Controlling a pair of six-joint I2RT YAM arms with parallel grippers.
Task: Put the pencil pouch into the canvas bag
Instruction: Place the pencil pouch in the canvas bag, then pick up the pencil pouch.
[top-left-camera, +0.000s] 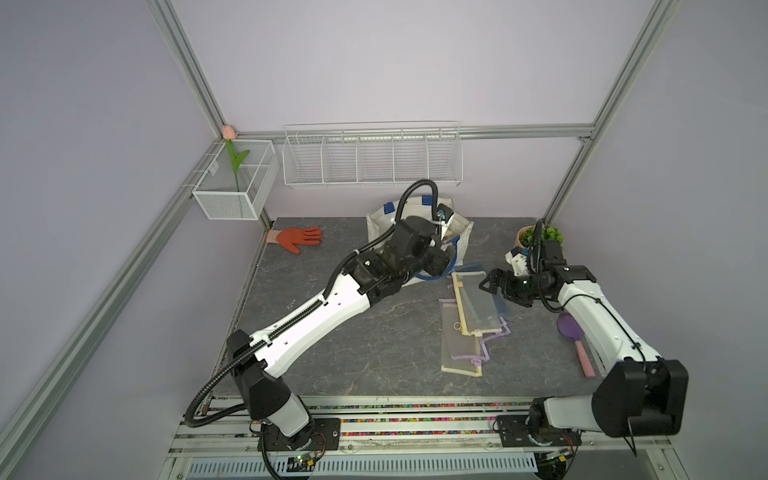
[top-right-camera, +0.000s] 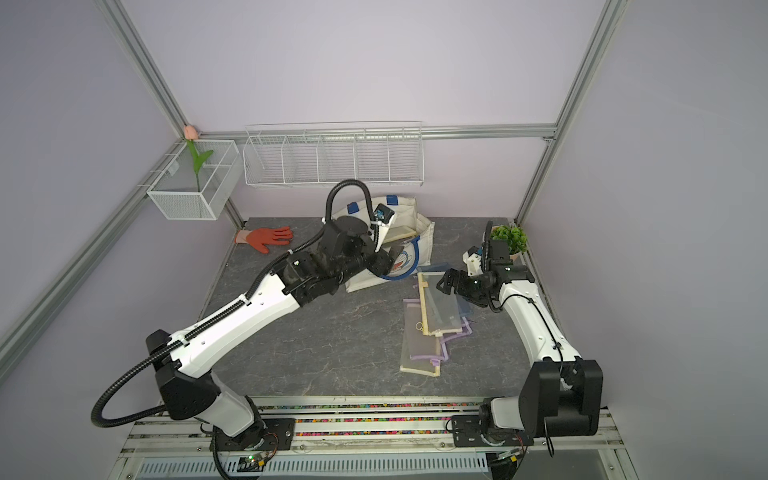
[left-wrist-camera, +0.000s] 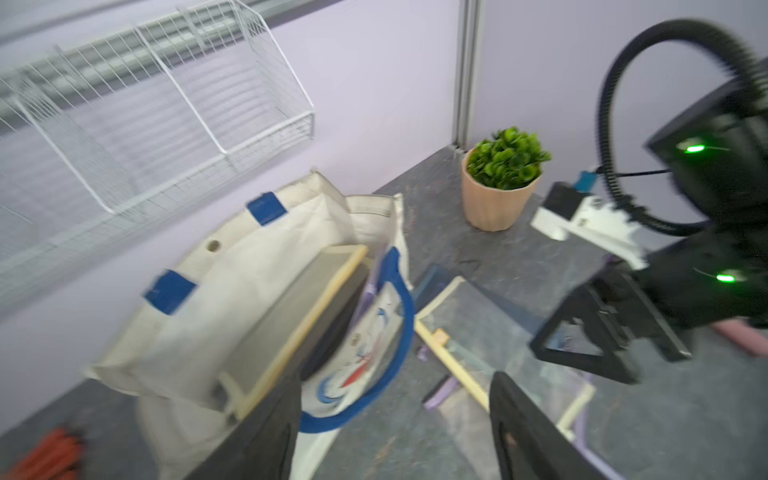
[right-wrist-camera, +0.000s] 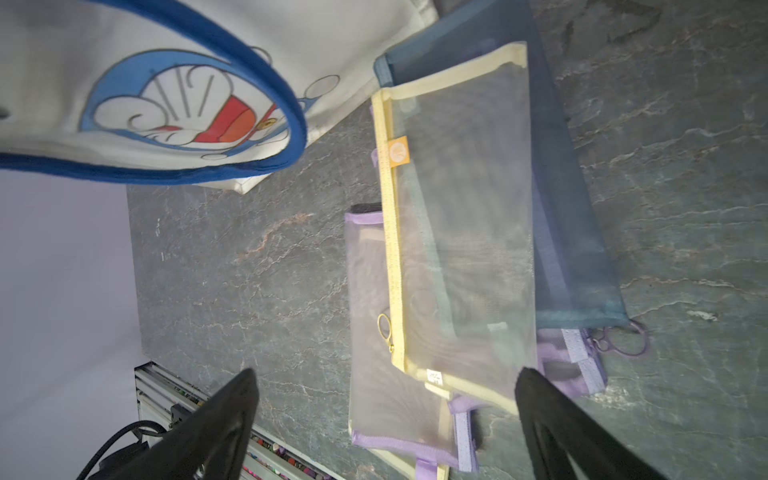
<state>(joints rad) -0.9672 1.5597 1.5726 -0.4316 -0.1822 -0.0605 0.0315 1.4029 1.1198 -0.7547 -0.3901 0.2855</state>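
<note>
So here's where we're at. The canvas bag (left-wrist-camera: 199, 316) stands at the back of the worktop (top-left-camera: 332, 353) with its mouth open. A grey mesh pencil pouch (left-wrist-camera: 291, 299) with cream trim is inside it, leaning on edge against the back wall, and you can spot it in a top view too (top-right-camera: 397, 232).

The left gripper (left-wrist-camera: 395, 386) hangs over the bag's front edge, jaws spread, nothing between them. One finger (left-wrist-camera: 266, 432) lines up with the pouch's lower corner in the wrist view, but we can't tell if it touches. The bag's blue handle (left-wrist-camera: 399, 332) flops forward over the cartoon face.

The rest of the pouches are piled flat on the worktop just in front of the bag. A yellow-edged pouch (right-wrist-camera: 457, 228) is on top, a blue pouch (right-wrist-camera: 573, 208) is under it, and purple-edged pouches (right-wrist-camera: 374, 332) poke out below.

The right gripper (right-wrist-camera: 386, 374) hovers over that pile with its jaws wide apart, holding nothing.

A potted plant (left-wrist-camera: 494, 203) sits in the back corner, and an orange glove (top-left-camera: 297, 239) lies off to the other side.
</note>
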